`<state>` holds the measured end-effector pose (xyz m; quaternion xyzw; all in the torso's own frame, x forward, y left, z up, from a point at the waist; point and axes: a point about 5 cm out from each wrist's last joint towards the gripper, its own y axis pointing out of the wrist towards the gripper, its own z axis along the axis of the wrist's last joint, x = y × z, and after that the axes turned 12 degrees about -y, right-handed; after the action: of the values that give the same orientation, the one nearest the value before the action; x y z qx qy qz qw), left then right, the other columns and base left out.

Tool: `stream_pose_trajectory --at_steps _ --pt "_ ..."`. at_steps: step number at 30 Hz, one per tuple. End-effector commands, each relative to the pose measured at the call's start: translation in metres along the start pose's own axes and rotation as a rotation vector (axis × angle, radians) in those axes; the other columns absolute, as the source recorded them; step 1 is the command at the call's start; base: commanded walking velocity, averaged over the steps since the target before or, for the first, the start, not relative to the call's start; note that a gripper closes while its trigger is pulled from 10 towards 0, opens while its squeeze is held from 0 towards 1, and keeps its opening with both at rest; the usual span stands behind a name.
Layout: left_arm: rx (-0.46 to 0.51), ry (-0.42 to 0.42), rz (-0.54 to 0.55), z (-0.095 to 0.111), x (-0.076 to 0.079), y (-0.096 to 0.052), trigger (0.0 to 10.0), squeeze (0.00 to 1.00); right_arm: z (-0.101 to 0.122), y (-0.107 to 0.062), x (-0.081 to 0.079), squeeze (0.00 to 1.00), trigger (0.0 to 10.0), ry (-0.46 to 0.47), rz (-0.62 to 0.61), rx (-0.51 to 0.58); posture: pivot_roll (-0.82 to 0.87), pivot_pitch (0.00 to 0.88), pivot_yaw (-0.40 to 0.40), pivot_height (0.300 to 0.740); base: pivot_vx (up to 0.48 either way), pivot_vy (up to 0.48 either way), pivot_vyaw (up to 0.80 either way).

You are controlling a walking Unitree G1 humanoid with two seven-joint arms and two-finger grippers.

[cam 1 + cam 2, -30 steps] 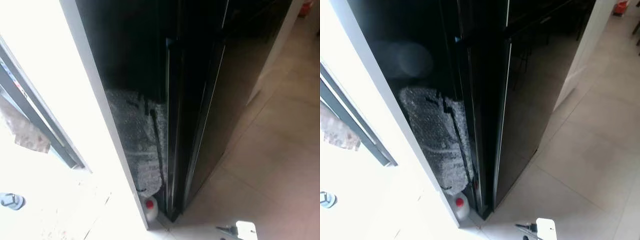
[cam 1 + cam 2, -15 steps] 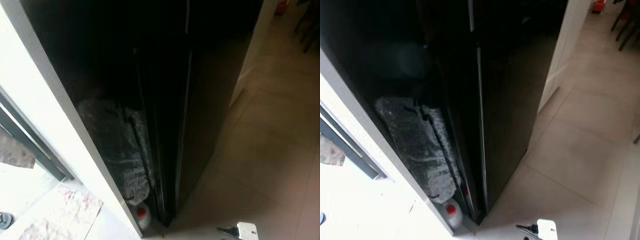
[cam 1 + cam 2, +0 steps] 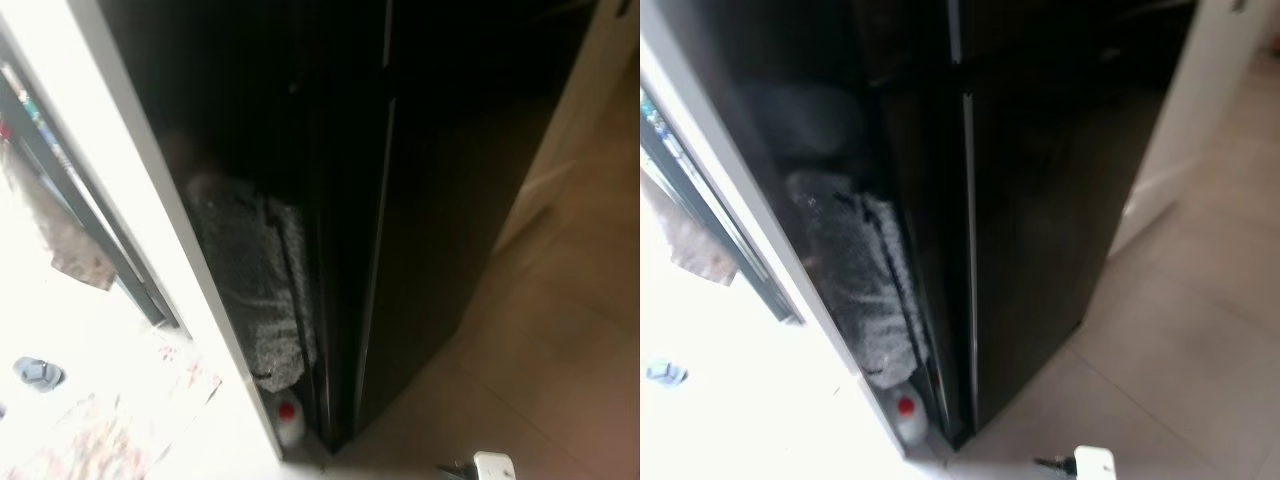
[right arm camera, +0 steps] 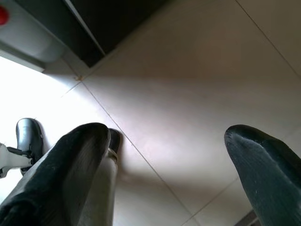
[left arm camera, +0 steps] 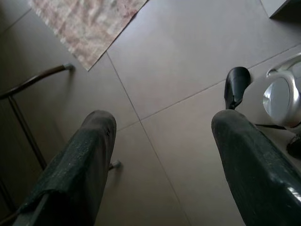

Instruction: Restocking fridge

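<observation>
Head view swung and blurred since half second ago: camera motion, not objects. Fridge at 12 o'clock, doors closed. Left gripper and right gripper jaws spread, empty, over floor. Restocking not started.

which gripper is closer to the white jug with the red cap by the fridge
Right, as far as the pictures tell. The right gripper hangs open over tile with the jug and the fridge base in its view. The left gripper hangs open over tile near a rug.

Tall black fridge, shiny, standing upright on the floor, doors closed, thin pale line down its front edge
</observation>
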<state>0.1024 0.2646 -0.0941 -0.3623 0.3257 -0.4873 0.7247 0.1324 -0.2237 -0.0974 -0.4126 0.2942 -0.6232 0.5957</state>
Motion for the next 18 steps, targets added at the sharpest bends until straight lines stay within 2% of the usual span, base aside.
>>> stream_pose_trajectory --at_steps 1,8,14,15,18 --pt "-0.006 -0.012 0.007 0.003 -0.005 0.001 10.0 0.0 0.001 0.0 -0.004 0.0 10.0 -0.007 0.013 -0.001 -0.03 0.036 0.03 0.74 0.0 0.0 0.8" --pt "-0.001 -0.005 0.0 0.01 -0.001 0.003 10.0 0.0 -0.001 0.0 -0.007 0.0 10.0 -0.015 0.027 -0.007 -0.03 0.043 0.031 0.74 0.0 0.0 0.8" --pt "0.013 -0.006 -0.018 0.017 0.021 0.006 10.0 0.0 -0.002 0.0 -0.009 0.0 10.0 -0.021 0.032 -0.013 -0.03 0.047 0.029 0.74 0.0 0.0 0.8" --pt "0.013 -0.004 -0.027 0.018 0.028 0.007 10.0 0.0 -0.003 0.0 -0.009 0.0 10.0 -0.021 0.032 -0.015 -0.03 0.046 0.03 0.74 0.0 0.0 0.8" --pt "0.012 0.0 -0.034 0.018 0.034 0.007 10.0 0.0 -0.003 0.0 -0.009 0.0 10.0 -0.018 0.032 -0.016 -0.03 0.046 0.031 0.74 0.0 0.0 0.8"
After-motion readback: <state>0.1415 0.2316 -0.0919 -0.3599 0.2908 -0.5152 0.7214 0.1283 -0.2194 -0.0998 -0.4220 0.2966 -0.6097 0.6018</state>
